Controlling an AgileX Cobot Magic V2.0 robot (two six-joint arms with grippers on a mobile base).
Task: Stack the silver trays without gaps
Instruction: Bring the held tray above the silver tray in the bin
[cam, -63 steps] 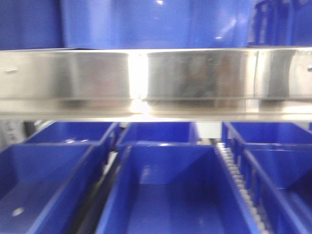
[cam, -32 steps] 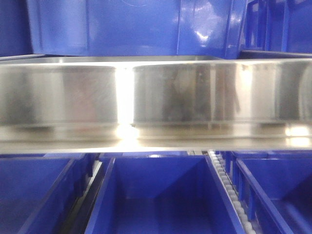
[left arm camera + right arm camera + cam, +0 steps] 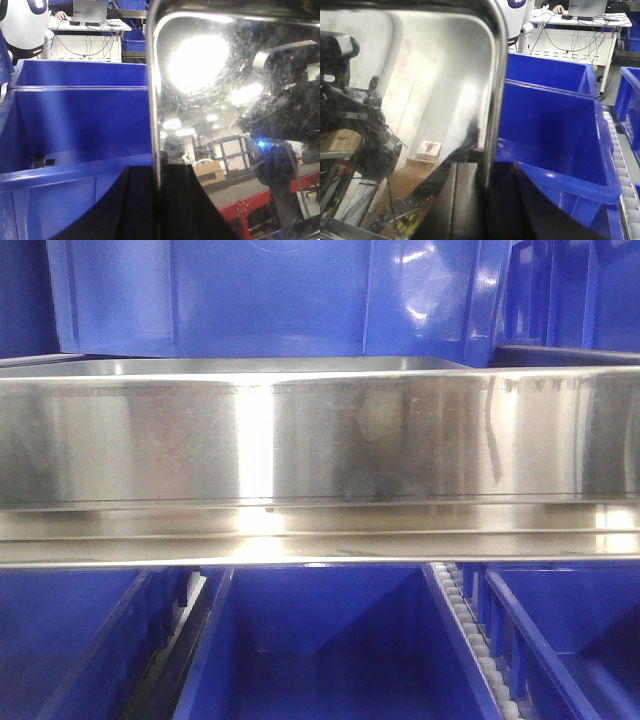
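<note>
Left gripper pinches the rolled rim of the silver tray, dark fingers astride it; its polished, mirror-like wall spans the front view above glossy blue bins, both ends cut off; right gripper clamps the rim likewise.

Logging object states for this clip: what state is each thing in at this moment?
tray: held by its rim at both ends, level, over the bins.
left fingers: shut on the tray's rim.
right fingers: shut on the tray's opposite rim.
bins: upright, open-topped; the middle one looks empty.
</note>
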